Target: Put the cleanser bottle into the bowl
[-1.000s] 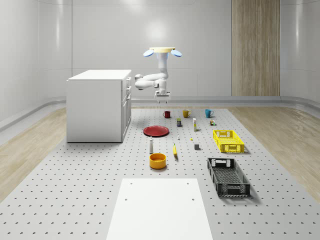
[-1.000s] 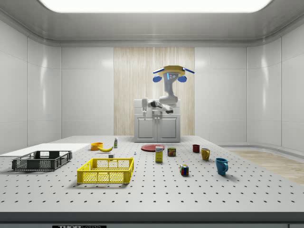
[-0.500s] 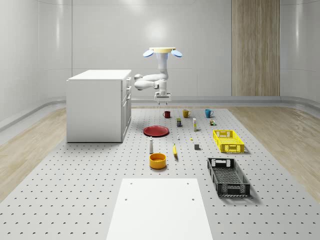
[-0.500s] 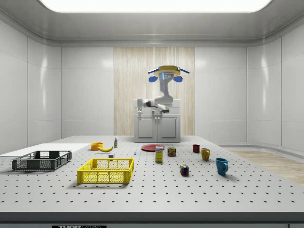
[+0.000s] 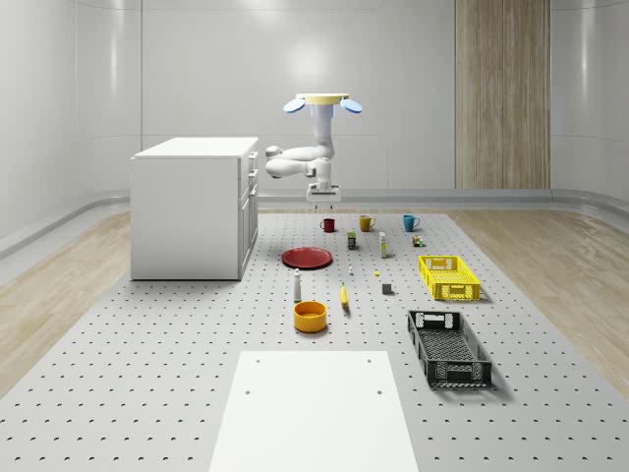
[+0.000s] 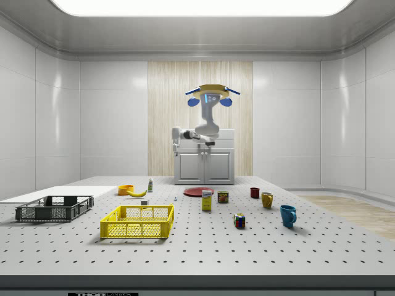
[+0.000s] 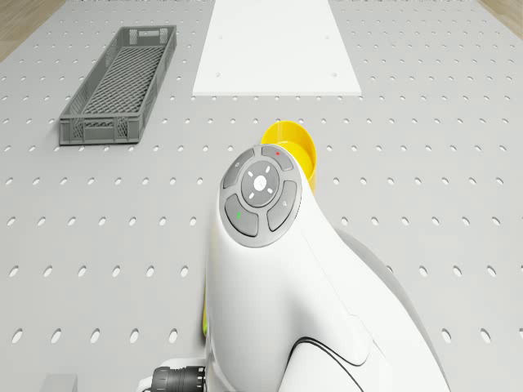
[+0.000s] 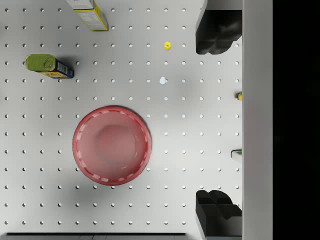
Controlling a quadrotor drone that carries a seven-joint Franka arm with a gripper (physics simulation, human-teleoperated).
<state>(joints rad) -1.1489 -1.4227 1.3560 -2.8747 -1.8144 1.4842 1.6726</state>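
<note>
The cleanser bottle [image 5: 297, 285] is a slim white bottle standing upright on the perforated table, just behind the orange-yellow bowl [image 5: 310, 316]. In the side view the cleanser bottle [image 6: 150, 184] stands right of the bowl [image 6: 126, 189]. The drone [image 5: 321, 101] hovers high over the table's far part, and the bowl [image 7: 294, 143] peeks out beyond the arm. My gripper [image 5: 322, 194] hangs well above the red plate [image 8: 112, 145], far from bottle and bowl. In the wrist view my gripper [image 8: 218, 122] is open, with nothing between its dark fingertips [image 8: 217, 32].
A white cabinet [image 5: 195, 206] stands at the whole-scene view's left. On the table are a banana [image 5: 344, 295], mugs [image 5: 366, 222], a green can [image 8: 47, 66], a yellow box [image 8: 90, 12], a yellow crate [image 5: 448, 276], a black crate [image 5: 448, 346] and a white mat [image 5: 313, 408].
The drone and arm have drifted toward the side view's left, closer to the bowl's side. The gripper stays open; bottle and bowl have not moved.
</note>
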